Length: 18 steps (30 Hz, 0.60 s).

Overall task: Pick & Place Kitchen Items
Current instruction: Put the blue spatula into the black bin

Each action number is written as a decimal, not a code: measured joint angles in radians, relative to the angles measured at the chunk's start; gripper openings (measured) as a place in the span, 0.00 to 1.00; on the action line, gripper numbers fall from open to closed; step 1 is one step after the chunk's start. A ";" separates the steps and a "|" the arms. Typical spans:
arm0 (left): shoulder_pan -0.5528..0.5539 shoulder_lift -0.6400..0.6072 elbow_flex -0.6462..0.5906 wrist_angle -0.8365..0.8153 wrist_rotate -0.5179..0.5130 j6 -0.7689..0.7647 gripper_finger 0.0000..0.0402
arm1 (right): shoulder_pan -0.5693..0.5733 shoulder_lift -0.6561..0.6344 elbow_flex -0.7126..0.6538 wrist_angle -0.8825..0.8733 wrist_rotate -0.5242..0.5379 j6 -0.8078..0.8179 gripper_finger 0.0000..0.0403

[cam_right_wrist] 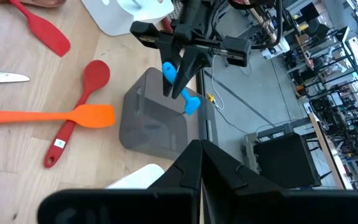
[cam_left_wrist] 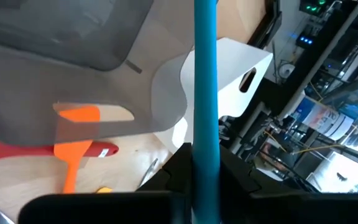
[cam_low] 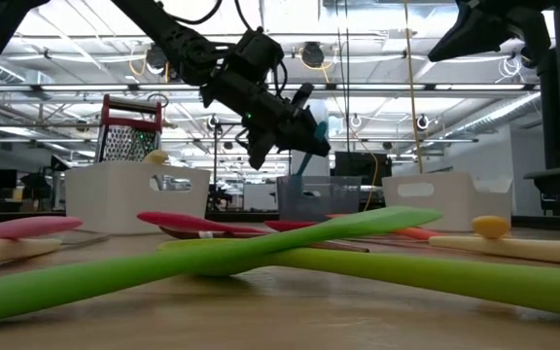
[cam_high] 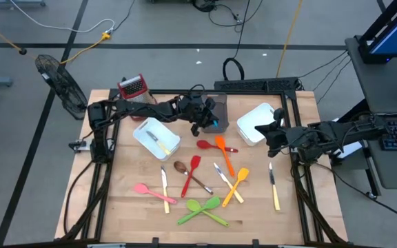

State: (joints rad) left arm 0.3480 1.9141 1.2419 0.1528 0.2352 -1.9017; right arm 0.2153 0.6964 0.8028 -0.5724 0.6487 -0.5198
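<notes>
My left gripper [cam_high: 200,121] is over the dark grey bin [cam_high: 218,110] at the table's far middle, shut on a blue utensil [cam_right_wrist: 168,73]. The utensil's handle also shows in the left wrist view [cam_left_wrist: 205,74] and in the low view [cam_low: 311,144]. My right gripper [cam_high: 267,132] is shut and empty, raised over the near edge of the right white bin [cam_high: 253,121]. Loose utensils lie flat on the wood: a red spoon [cam_high: 205,145], an orange spatula [cam_high: 223,153], a red spatula [cam_high: 191,172], a brown spoon [cam_high: 180,167], green ones [cam_high: 202,207] and a pink one [cam_high: 147,190]. My left gripper pinches the blue utensil's handle [cam_left_wrist: 205,163] between its two fingers. The fingers [cam_right_wrist: 188,73] slant down from above and lie across the handle. The utensil is lifted clear of the table and tilted, one end [cam_right_wrist: 192,106] down at the grey bin's opening; whether it touches the bin I cannot tell.
A second white bin [cam_high: 146,129] at the left holds a yellow-handled knife [cam_high: 158,142]. A red-topped grater [cam_high: 132,86] stands at the far left corner. More knives [cam_high: 274,190] and a yellow-orange spatula [cam_high: 238,183] lie toward the near right.
</notes>
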 joint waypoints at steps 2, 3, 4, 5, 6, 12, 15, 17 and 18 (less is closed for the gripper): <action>0.003 0.000 0.000 0.000 0.000 0.017 0.12 | 0.000 0.000 0.000 0.000 0.000 0.001 0.00; 0.003 0.000 0.000 0.000 0.000 0.019 0.12 | 0.000 0.000 0.000 0.000 0.000 0.003 0.00; 0.003 0.000 0.000 0.000 -0.001 0.020 0.12 | 0.000 0.000 0.000 0.000 0.000 0.007 0.00; 0.003 0.000 0.000 0.000 0.000 0.023 0.12 | 0.000 0.000 0.000 0.000 0.000 0.009 0.00; 0.003 0.000 0.000 0.000 0.000 0.031 0.12 | 0.000 0.000 0.000 0.000 0.000 0.009 0.00; 0.003 0.000 0.000 0.000 -0.008 0.077 0.14 | 0.000 0.000 0.000 0.000 0.000 0.010 0.00; 0.003 0.000 0.000 0.000 -0.028 0.092 0.19 | 0.000 0.000 0.000 0.000 0.000 0.010 0.00; 0.003 0.000 0.000 0.000 -0.036 0.094 0.24 | 0.000 0.000 0.000 0.000 0.000 0.010 0.00; 0.003 0.000 0.000 0.000 -0.036 0.094 0.27 | 0.000 0.000 0.000 0.000 0.000 0.010 0.00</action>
State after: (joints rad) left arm 0.3511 1.9137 1.2419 0.1527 0.1987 -1.8074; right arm 0.2153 0.6964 0.8032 -0.5720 0.6487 -0.5095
